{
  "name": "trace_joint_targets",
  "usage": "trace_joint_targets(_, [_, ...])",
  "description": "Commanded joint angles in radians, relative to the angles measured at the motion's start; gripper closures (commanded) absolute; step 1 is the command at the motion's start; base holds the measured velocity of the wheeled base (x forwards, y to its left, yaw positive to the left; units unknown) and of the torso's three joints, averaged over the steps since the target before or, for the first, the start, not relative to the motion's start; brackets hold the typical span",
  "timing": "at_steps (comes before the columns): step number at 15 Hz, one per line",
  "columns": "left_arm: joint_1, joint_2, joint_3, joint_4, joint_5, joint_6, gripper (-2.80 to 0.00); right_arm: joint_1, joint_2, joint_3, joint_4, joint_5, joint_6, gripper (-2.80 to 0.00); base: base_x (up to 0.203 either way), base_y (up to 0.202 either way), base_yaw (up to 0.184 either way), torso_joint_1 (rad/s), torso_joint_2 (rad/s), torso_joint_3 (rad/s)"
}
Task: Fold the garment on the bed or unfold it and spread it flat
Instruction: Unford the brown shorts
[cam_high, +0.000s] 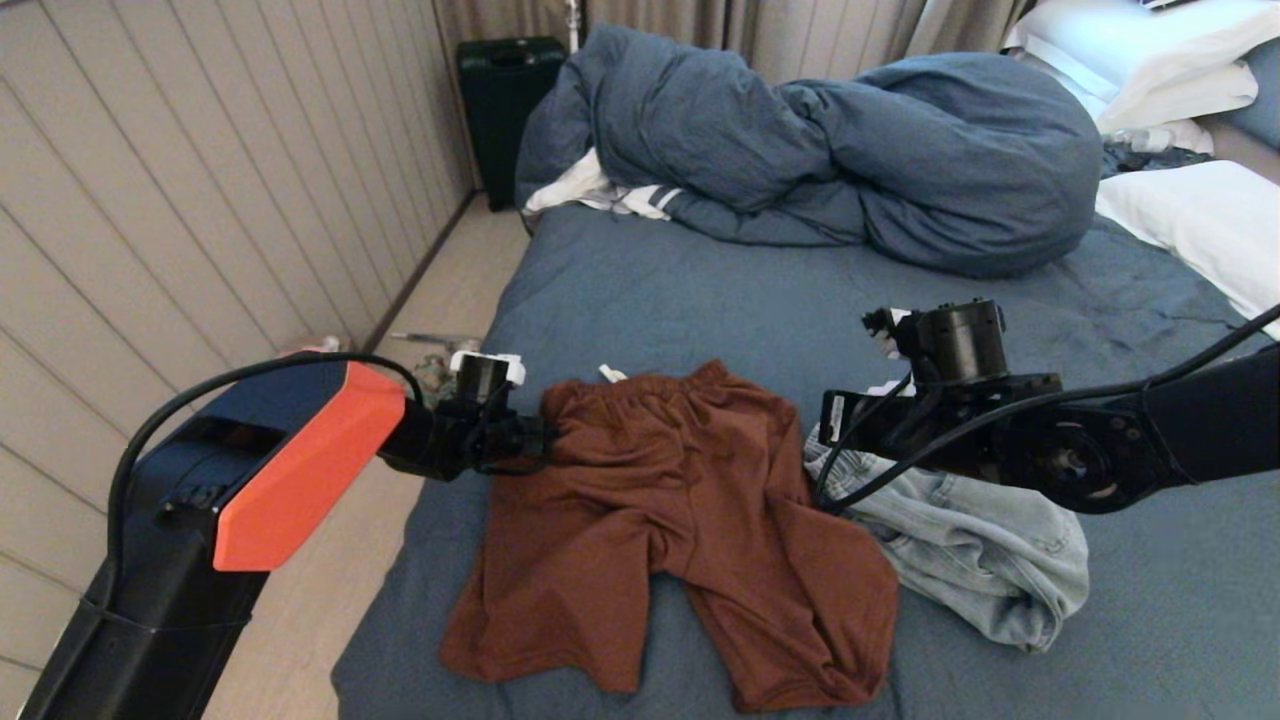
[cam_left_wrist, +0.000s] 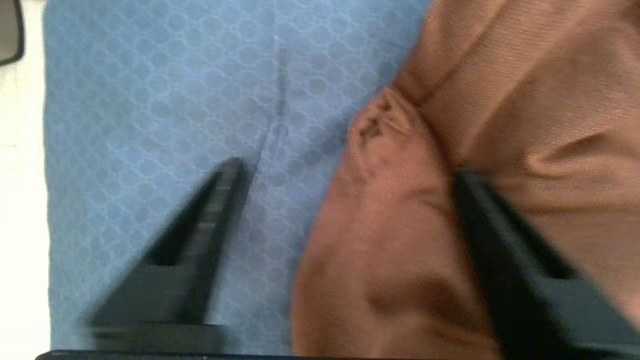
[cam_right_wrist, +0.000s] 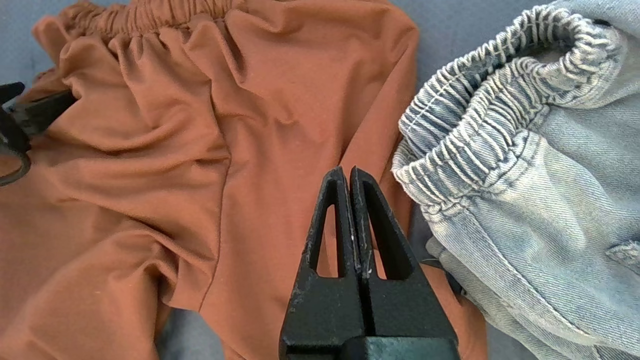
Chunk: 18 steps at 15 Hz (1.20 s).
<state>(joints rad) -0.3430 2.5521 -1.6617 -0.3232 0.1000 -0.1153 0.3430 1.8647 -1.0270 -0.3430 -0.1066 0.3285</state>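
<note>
Slate-blue sheet covered the bed (cam_high: 700, 290), which filled most of the head view beside a pale panelled wall (cam_high: 180, 200) and a strip of light floor (cam_high: 450, 290). Rust-brown shorts (cam_high: 670, 520) lay spread on the sheet near the bed's near edge, waistband toward twelve o'clock and the two legs fanning toward six, the cloth rumpled rather than flat.

At nine o'clock from the shorts, the left hand (cam_high: 535, 440) sat at the left corner of the waistband. Its jaws stood wide apart in the left wrist view: one finger (cam_left_wrist: 200, 235) over bare sheet, the other finger (cam_left_wrist: 505, 260) over the brown cloth, with the bunched waistband corner between them and nothing clamped. At three o'clock from the shorts, the right hand (cam_right_wrist: 348, 185) hovered above the right side of the shorts, its jaws pressed fully together and holding nothing.

Touching the shorts at about four o'clock, a pale-blue denim garment (cam_high: 980, 550) with an elastic waistband lay crumpled under the right arm. Toward twelve o'clock, well apart from the clothes, a matching blue duvet (cam_high: 850, 150) was heaped across the bed, with a white striped cloth (cam_high: 600, 190) poking out at its left end. White pillows (cam_high: 1190, 210) lay at two o'clock, and a dark suitcase (cam_high: 505, 100) stood on the floor at eleven o'clock.
</note>
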Motion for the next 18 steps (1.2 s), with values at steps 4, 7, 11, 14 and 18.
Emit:
trace_joint_targets(4, [0.010, -0.017, -0.032, -0.008, 0.038, -0.005, 0.00, 0.002, 0.007, 0.001, -0.002, -0.001, 0.003, 0.00, 0.000, 0.000, 0.000, 0.000, 0.00, 0.000])
trace_joint_targets(7, [0.045, -0.043, -0.042, -0.002, 0.038, -0.007, 0.00, 0.001, 0.005, 0.004, -0.002, -0.001, 0.003, 0.00, 0.000, 0.000, 0.000, 0.000, 0.00, 0.000])
trace_joint_targets(11, [0.082, -0.061, -0.045, 0.004, 0.037, -0.006, 0.00, 0.002, 0.001, 0.007, -0.002, -0.001, 0.003, 0.00, 0.000, 0.000, 0.000, 0.000, 0.00, 0.000])
trace_joint_targets(14, [0.104, -0.067, -0.056, 0.018, 0.032, -0.006, 0.00, 0.004, 0.001, 0.010, -0.002, -0.001, 0.003, 0.00, 0.000, 0.000, 0.000, 0.000, 0.00, 0.000])
trace_joint_targets(18, [0.168, -0.081, -0.087, 0.085, 0.020, -0.003, 0.00, 0.005, 0.005, 0.010, -0.002, -0.001, 0.003, 0.00, 0.000, 0.000, 0.000, 0.000, 0.00, 0.000])
